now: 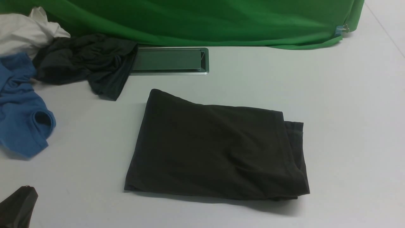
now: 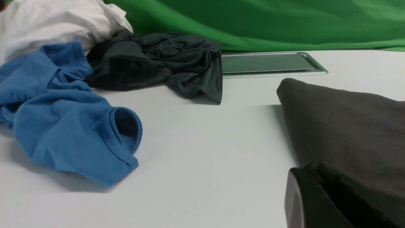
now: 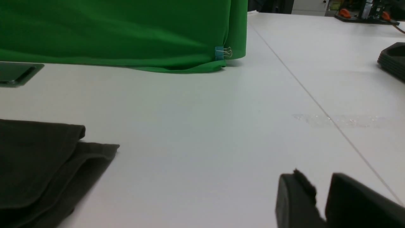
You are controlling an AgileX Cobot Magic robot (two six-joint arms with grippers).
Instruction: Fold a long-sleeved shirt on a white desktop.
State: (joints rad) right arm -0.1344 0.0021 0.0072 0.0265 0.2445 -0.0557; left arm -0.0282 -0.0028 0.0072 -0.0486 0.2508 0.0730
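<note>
The long-sleeved shirt (image 1: 215, 148) lies folded into a dark brown-black rectangle in the middle of the white desktop (image 1: 348, 126), its layered edges stacked at its right side (image 3: 47, 164). My left gripper (image 1: 27, 190) sits low at the front left, apart from the shirt, jaws shut on nothing; in the left wrist view its tip (image 2: 311, 167) shows just before the shirt's left edge (image 2: 341, 126). My right gripper (image 3: 319, 182) is out of the front view. In its wrist view it stands right of the shirt over bare table, slightly open, nothing between the fingers.
A bright blue garment (image 1: 22, 110), a dark grey garment (image 1: 88, 63) and a white cloth (image 1: 25, 31) are heaped at the back left. The silver hatch (image 1: 171, 60) lies behind the shirt, before the green backdrop (image 1: 205, 19). A black tray (image 3: 394, 61) sits far right.
</note>
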